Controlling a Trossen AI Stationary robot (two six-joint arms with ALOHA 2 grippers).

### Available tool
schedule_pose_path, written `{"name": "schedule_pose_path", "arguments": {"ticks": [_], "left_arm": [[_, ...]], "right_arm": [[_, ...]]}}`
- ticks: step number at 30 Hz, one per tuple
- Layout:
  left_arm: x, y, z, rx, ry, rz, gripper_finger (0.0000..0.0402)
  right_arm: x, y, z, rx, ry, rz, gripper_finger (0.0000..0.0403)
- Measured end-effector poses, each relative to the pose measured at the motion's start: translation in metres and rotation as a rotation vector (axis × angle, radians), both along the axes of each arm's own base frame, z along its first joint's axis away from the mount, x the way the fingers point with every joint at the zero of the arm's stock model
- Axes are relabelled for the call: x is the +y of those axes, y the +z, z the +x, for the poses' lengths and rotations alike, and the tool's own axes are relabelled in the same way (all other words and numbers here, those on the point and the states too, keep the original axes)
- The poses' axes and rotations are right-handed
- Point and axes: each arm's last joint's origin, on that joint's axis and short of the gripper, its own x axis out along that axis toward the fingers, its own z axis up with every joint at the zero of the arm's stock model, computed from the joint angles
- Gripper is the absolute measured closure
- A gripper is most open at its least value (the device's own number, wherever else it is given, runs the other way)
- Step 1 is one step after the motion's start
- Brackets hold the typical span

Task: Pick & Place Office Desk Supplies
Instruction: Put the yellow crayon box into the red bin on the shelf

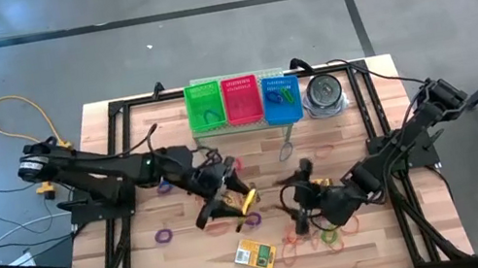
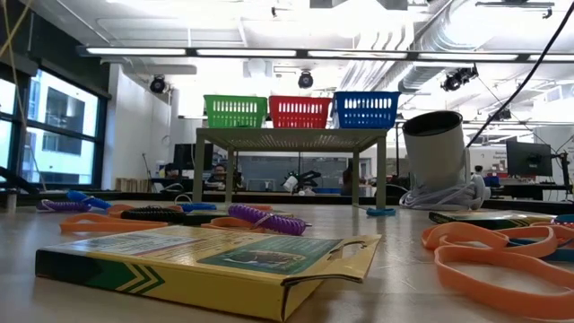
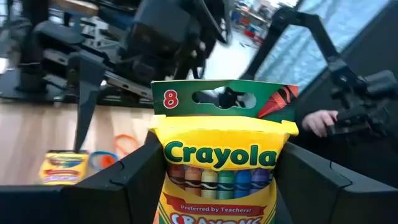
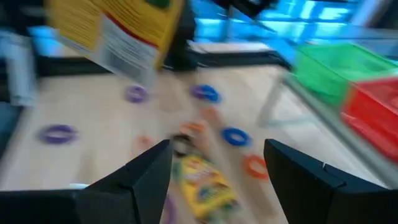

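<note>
I have the left gripper (image 1: 236, 200) over the middle of the table (image 1: 143, 259) in the high view, its jaws clamped on a crayon box (image 3: 219, 163) — in the left wrist view the box stands upright between the two dark fingers (image 3: 134, 180), its yellow face and green header card filling the centre of the frame. The right gripper (image 1: 308, 203) sits just right of centre in the high view, near the left one; its jaws stand apart with nothing between them, as the right wrist view shows. A second crayon box (image 1: 255, 254) lies flat on the table at lower centre of the high view, and it fills the lower left foreground of the low view. Rubber bands (image 1: 163, 236) are scattered about — purple ones at lower left, orange and green ones (image 1: 331, 234) under the right gripper. At upper centre the green basket (image 1: 206, 106), red basket (image 1: 242, 99) and blue basket (image 1: 280, 99) stand in a row on a small stand, with a round metal tin (image 1: 323, 93) just to their right.
</note>
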Motion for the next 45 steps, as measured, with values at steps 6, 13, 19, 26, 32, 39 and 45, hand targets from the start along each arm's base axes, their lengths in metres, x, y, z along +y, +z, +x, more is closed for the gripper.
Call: {"name": "schedule_pose_path", "arguments": {"ticks": [6,13,19,26,32,39,45], "left_arm": [[-0.019,0.002,-0.005,-0.048,-0.066,0.045,0.0144],[-0.035,0.005,-0.004,-0.169,-0.118,0.088,0.0144],[-0.039,-0.002,0.004,-0.193,-0.152,0.095,0.0144],[-0.042,-0.007,0.013,-0.231,-0.25,0.075,0.0144],[-0.041,-0.006,0.013,-0.235,-0.235,0.069,0.0144],[-0.044,-0.008,0.014,-0.237,-0.228,0.079,0.0144],[-0.044,-0.013,0.018,-0.224,-0.228,0.084,0.0144]], "right_arm": [[0.005,0.017,0.011,-0.112,0.292,0.082,0.0158],[-0.008,0.022,0.025,-0.196,0.277,0.07,0.0158],[-0.006,0.005,0.044,-0.203,0.393,0.097,0.0158],[0.001,0.0,0.05,-0.252,0.552,0.086,0.0158],[0.008,0.002,0.047,-0.25,0.741,0.134,0.0158],[0.009,0.004,0.047,-0.269,0.713,0.145,0.0158],[-0.001,0.0,0.054,-0.257,0.693,0.199,0.0158]]}}
